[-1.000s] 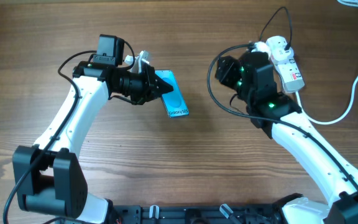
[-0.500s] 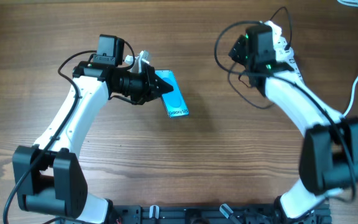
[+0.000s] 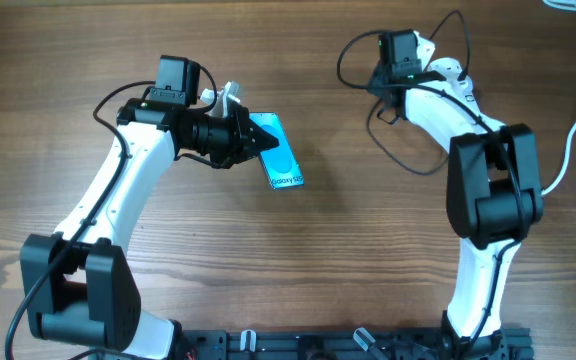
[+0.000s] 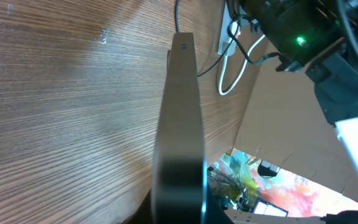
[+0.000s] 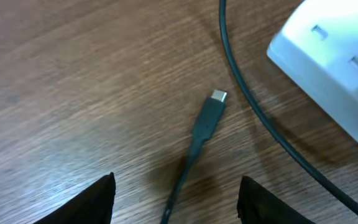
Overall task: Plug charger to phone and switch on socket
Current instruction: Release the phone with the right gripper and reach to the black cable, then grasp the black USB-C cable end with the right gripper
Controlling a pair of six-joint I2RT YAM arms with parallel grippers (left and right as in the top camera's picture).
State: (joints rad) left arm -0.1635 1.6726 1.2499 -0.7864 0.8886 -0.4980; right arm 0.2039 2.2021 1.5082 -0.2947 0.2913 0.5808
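The phone (image 3: 276, 152), with a cyan screen and a white "Galaxy" band, is tilted up off the table, and my left gripper (image 3: 256, 141) is shut on it. In the left wrist view the phone (image 4: 179, 118) stands edge-on. My right gripper (image 5: 176, 186) is open and hovers low over the charger's black cable, whose connector tip (image 5: 218, 96) lies on the wood just ahead of the fingers. In the overhead view my right gripper (image 3: 398, 62) is at the back, beside the socket (image 3: 465, 97). The socket's white corner (image 5: 328, 68) also shows in the right wrist view.
The black charger cable loops (image 3: 408, 165) on the table around the right arm. A thick white-grey lead (image 3: 571, 130) runs from the socket to the back right. A white clip-like piece (image 3: 230, 96) sits behind the left wrist.
The right arm has come down towards the table and turned, and its gripper now hangs over the connector tip beside the socket. The left arm and phone have not moved.
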